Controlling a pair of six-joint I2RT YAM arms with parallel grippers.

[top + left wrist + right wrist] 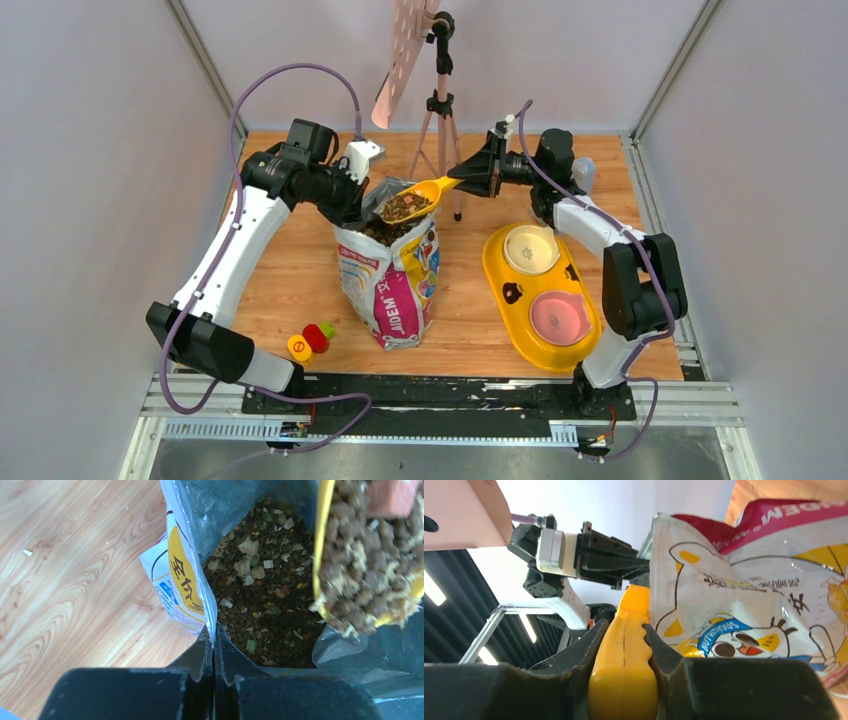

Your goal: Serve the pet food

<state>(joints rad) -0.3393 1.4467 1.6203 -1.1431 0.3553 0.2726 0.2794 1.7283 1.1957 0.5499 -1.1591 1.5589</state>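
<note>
Yellow scoop (421, 199) heaped with pet food (403, 207), clamped in my right pincer (624, 640) over bag (392, 290); left pincer (214, 632) pinches bag rim.

Both arms had white shells between black joints, the left arm (235, 250) and the right arm (598, 228) alike. A thin purple cable (290, 68) ran along each. The left gripper (213, 635) was matte black, its fingers (197, 655) wedge-shaped.

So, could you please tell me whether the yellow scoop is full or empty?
Full. The yellow scoop is heaped with pet food past its rim, above the open bag.
</note>
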